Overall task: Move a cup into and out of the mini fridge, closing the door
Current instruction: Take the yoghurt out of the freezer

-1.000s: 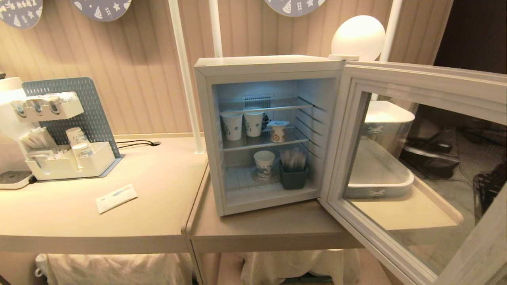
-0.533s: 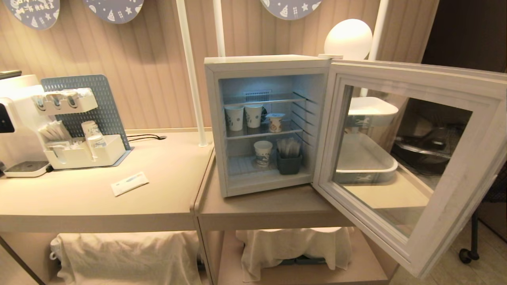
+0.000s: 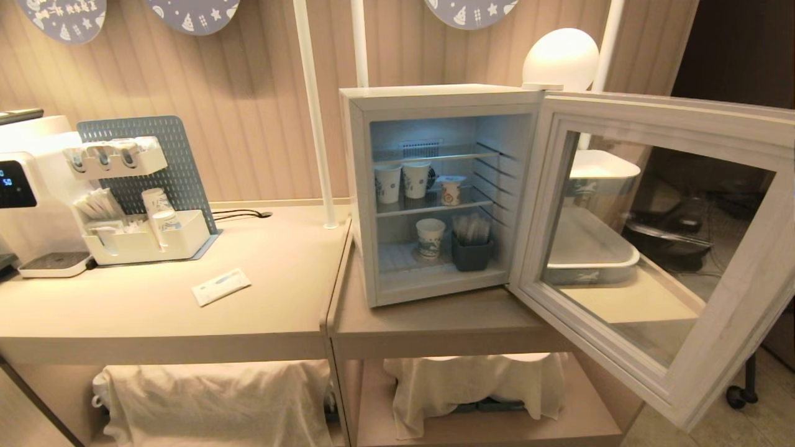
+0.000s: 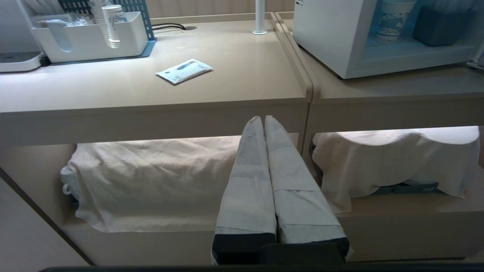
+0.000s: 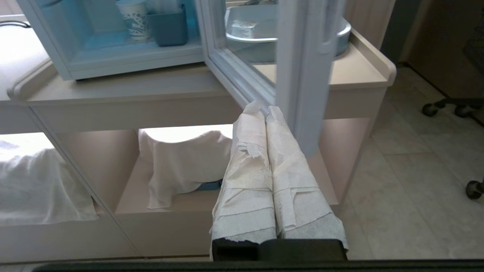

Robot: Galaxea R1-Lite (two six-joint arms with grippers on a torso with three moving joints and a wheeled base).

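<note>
Open door and crowded shelf are the hazards, both grippers pressed shut and empty

Head view: the cup (image 3: 451, 189) stands on the middle wire shelf of the mini fridge (image 3: 435, 99), just beside two paper cups (image 3: 402, 181) that a reach could topple; the door (image 3: 652, 248) is swung wide. Left wrist view: the left gripper (image 4: 263, 119) hangs low before the table edge (image 4: 151, 109), well apart from the fridge. Right wrist view: the right gripper (image 5: 262, 107) sits just under the door's edge and could knock it on rising

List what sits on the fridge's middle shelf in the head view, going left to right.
Paper cup → second paper cup → small yogurt cup with orange-red print, all inside the open mini fridge.
</note>
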